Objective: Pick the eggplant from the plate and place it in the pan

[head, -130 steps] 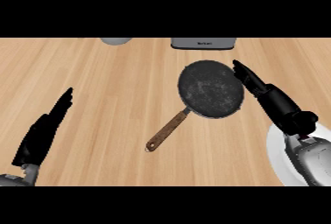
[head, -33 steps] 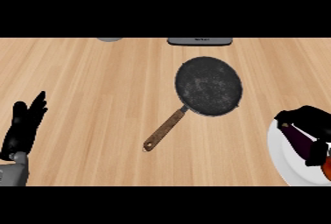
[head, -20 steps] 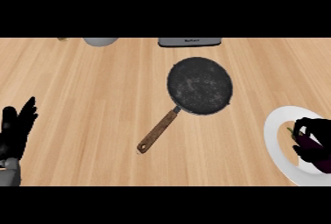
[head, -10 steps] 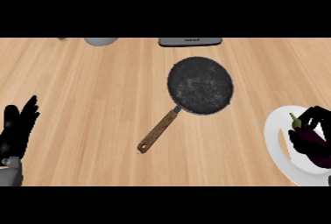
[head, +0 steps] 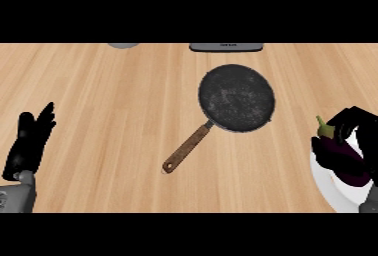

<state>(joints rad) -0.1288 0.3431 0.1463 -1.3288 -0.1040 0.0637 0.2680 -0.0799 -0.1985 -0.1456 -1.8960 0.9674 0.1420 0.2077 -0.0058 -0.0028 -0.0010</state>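
Head view records the pick step in hand. Dark purple eggplant with a green stem point(head: 338, 156) lies over the round white plate point(head: 330, 186) at the right edge of the light wooden tabletop point(head: 111, 100). Right hand point(head: 356, 131) is on it, black fingers point(head: 341, 120) curled round the stem end; whether the eggplant is clear of the plate cannot be told.

Round black pan with a brown wooden handle point(head: 236, 98) sits near the middle of the tabletop, well apart from the plate, handle pointing toward the lower left, its bowl holding nothing.

Left hand point(head: 28, 142) rests at the left edge, fingers straight and upward, holding nothing.

Assessment: placement not yet done. Next move calls for lifting the eggplant and carrying it leftward and away from the robot to above the pan's bowl, then releasing it there.
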